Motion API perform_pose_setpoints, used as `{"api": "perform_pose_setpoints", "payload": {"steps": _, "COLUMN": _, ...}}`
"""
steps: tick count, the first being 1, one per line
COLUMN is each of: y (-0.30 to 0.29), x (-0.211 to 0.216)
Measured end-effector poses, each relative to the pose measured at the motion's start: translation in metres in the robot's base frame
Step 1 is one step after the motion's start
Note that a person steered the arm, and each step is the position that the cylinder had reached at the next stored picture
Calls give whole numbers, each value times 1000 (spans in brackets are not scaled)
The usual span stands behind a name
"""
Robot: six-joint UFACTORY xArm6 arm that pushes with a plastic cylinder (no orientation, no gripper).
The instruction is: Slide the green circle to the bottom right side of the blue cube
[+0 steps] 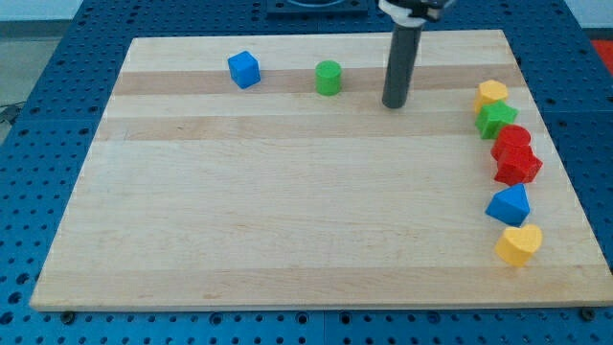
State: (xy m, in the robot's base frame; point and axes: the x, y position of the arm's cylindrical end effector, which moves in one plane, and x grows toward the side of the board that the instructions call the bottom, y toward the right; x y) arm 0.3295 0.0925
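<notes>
Camera view: you've got pale wood-grain board (287, 220) on blue pegboard table (57, 57); no jaws, just my tip (394, 103), green circle (329, 78) to its left, blue cube (244, 69) further left.

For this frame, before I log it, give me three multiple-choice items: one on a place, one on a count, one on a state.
1. Where is my tip relative to the green circle?
A. at the view's left of it
B. at the view's right of it
C. on top of it

2. How many blocks stand in the column by the board's right edge?
A. four
B. eight
C. six

3. Is my tip touching the green circle?
A. yes, pressed against it
B. no, bare board lies between them
C. it hides the circle

Answers:
1. B, the rod's end sits right of the circle, which is itself right of the blue cube.
2. C, two yellow, one green, two red and one blue can be counted.
3. B, wood shows between rod and circle.
</notes>
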Motion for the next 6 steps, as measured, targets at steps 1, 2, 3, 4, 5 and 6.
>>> {"api": "perform_pose_setpoints", "payload": {"steps": 1, "y": -25, "x": -29}}
{"api": "perform_pose_setpoints", "payload": {"steps": 2, "y": -34, "x": -29}}
{"api": "perform_pose_setpoints", "payload": {"steps": 3, "y": -68, "x": -37}}
{"api": "perform_pose_setpoints", "payload": {"steps": 4, "y": -82, "x": -37}}
{"api": "perform_pose_setpoints", "payload": {"steps": 5, "y": -97, "x": -37}}
{"api": "perform_pose_setpoints", "payload": {"steps": 6, "y": -106, "x": -37}}
